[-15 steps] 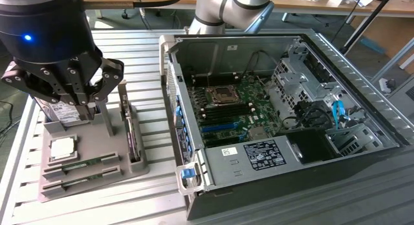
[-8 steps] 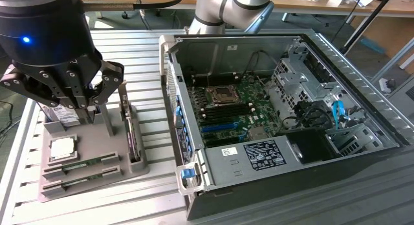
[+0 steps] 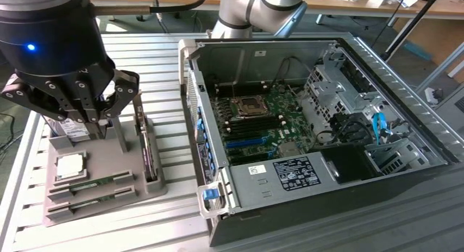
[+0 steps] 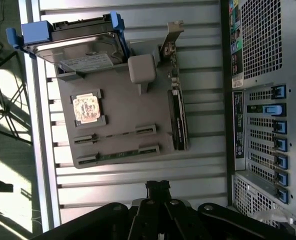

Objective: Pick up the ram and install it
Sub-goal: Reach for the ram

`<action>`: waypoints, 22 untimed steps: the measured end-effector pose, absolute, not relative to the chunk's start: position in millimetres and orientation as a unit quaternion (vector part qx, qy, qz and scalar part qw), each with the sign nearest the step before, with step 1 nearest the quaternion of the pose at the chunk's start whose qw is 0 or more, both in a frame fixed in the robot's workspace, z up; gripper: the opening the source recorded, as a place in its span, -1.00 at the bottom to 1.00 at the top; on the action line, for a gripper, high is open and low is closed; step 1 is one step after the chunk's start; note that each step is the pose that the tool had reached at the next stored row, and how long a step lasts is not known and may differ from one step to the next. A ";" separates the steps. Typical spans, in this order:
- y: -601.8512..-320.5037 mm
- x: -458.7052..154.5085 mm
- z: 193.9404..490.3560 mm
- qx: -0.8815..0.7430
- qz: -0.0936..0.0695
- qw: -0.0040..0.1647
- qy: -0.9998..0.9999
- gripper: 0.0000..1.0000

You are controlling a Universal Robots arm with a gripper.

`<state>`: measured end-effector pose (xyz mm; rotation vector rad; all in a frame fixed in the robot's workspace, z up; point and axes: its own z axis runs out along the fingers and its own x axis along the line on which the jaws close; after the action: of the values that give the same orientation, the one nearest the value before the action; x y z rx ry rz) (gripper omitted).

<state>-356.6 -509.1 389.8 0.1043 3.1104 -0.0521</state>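
Observation:
Two ram sticks lie in slots at the front of the grey holder tray (image 3: 138,178): one ram (image 3: 91,184) behind, another ram (image 3: 90,201) in front of it. In the wrist view they are the thin green strips, ram (image 4: 115,135) and ram (image 4: 119,153). My gripper (image 3: 98,123) hangs above the tray's front part, well above the sticks. Its fingertips (image 4: 158,187) are pressed together, shut, with nothing between them. The open computer case (image 3: 319,116) lies at the exterior view's right, with the motherboard (image 3: 264,124) and its dark memory slots exposed.
On the same tray sit a square silver processor (image 3: 70,166), a dark expansion card (image 3: 149,154) standing on edge, and a hard drive in a blue carrier (image 4: 75,42). The slatted metal table (image 3: 156,62) carries tray and case. The case wall (image 3: 194,116) stands between them.

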 end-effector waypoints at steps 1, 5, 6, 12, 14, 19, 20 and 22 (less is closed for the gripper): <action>-509.1 -356.6 388.9 0.033 -0.016 0.014 0.999 -0.79; -509.1 -356.7 385.3 0.034 -0.015 0.014 0.999 -0.79; -509.2 -356.8 384.2 0.033 -0.015 0.014 0.999 -0.79; -509.1 -357.5 374.9 0.033 -0.014 0.015 0.999 -0.79; -509.1 -357.7 371.2 0.034 -0.014 0.015 0.999 -0.79; -509.1 -358.1 362.0 0.034 -0.011 0.014 0.999 -0.79; -509.1 -358.2 360.4 0.034 -0.011 0.014 0.999 -0.79; -509.1 -358.3 356.4 0.034 -0.010 0.014 0.999 -0.79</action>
<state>-358.3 -509.1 356.4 0.1045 3.1109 -0.0300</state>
